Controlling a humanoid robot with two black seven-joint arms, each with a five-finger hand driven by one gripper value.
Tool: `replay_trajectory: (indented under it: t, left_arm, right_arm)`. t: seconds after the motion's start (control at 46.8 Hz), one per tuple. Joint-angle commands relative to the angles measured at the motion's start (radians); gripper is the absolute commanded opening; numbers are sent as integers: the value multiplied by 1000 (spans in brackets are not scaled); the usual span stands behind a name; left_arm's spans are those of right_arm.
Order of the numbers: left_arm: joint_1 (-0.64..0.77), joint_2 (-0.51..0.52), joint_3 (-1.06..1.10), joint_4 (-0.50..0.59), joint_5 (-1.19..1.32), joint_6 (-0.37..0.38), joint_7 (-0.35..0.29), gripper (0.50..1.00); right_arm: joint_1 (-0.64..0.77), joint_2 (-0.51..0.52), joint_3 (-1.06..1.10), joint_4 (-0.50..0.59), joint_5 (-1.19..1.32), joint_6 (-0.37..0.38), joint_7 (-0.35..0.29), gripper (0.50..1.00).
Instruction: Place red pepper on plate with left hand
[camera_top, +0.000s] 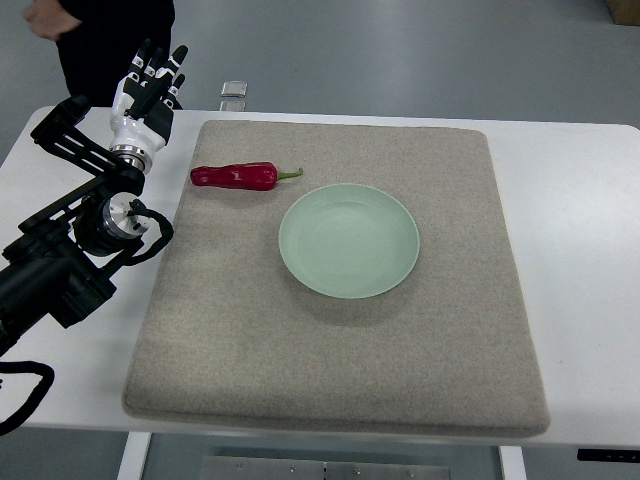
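A long red pepper (236, 177) with a green stem lies on the grey mat, just up and left of the pale green plate (349, 240). The plate sits near the mat's middle with nothing on it. My left hand (152, 82) is raised over the table's far left corner, its fingers spread and holding nothing, well to the left of the pepper and apart from it. The black left arm (70, 245) runs in from the left edge. No right arm shows.
The grey felt mat (340, 350) covers most of the white table (580, 250). A person in dark clothes (105, 35) stands beyond the far left corner. A small metal piece (234, 90) sits at the table's far edge.
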Motion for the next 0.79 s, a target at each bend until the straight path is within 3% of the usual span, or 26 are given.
replay_trajectory:
  t: [0.0, 0.769]
  left_arm:
    - [0, 0, 1, 0, 0, 0, 0, 996]
    - [0, -3, 23, 21, 3, -55, 0, 994]
  right_arm:
    - [0, 0, 0, 1, 0, -1, 0, 928]
    - [0, 0, 0, -1, 0, -1, 0, 928]
